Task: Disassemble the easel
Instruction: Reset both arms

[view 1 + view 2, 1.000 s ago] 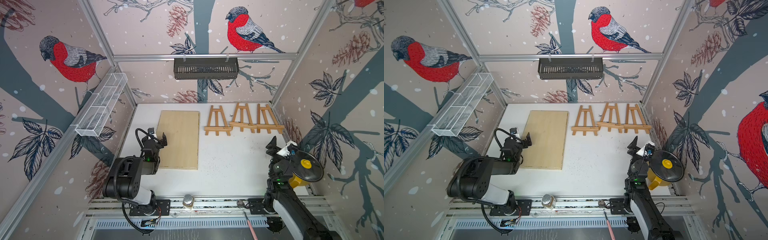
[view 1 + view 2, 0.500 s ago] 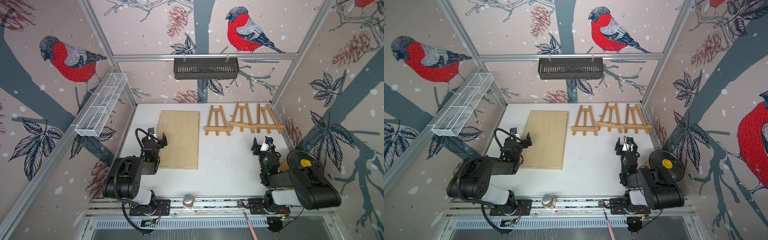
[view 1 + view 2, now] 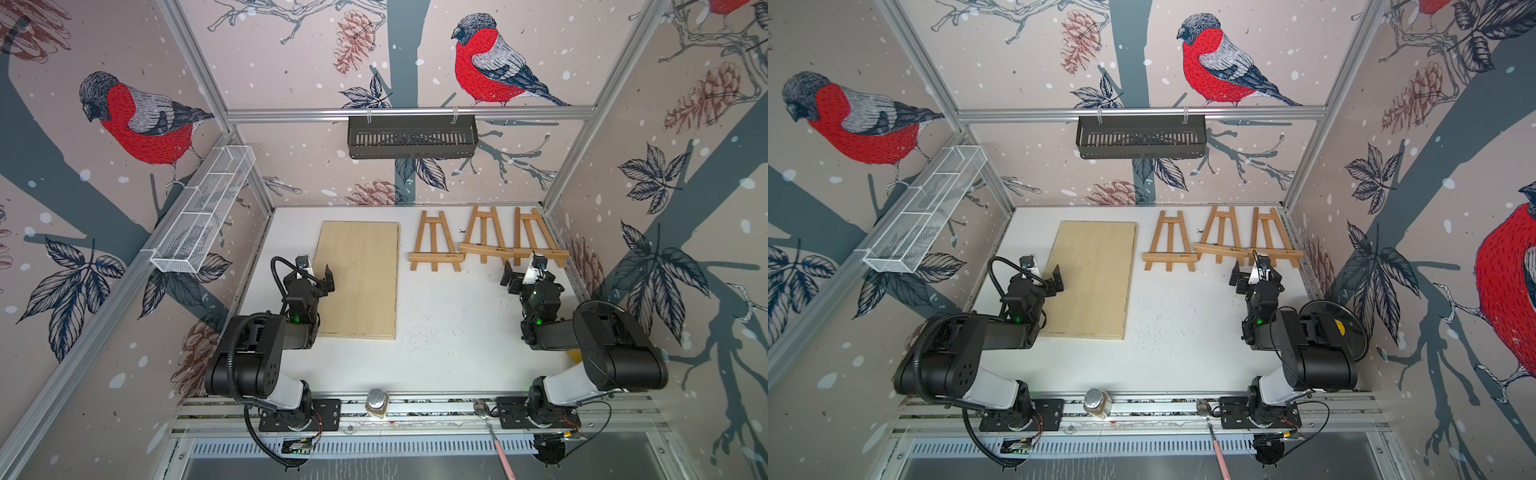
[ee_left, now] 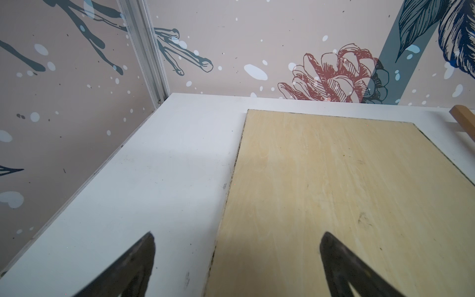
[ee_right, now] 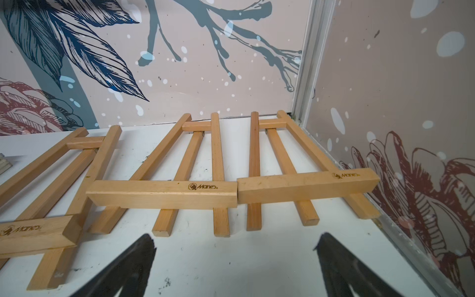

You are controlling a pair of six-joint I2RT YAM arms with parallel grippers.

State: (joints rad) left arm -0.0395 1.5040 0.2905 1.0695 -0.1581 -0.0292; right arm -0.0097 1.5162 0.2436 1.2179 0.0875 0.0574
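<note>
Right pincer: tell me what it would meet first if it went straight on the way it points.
The open right pincer is lined up with the join between two easels' ledges. First contact can't be told: its height above the foot ends of the middle easel and the rightmost easel is unclear.

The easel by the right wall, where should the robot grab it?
Probably its ledge bar, from straight above with the open right gripper. The easel lies flat and the bar sits raised across the legs, both long faces free. Its ends are blocked: one meets the middle easel's bar, the other is close to the wall.
</note>
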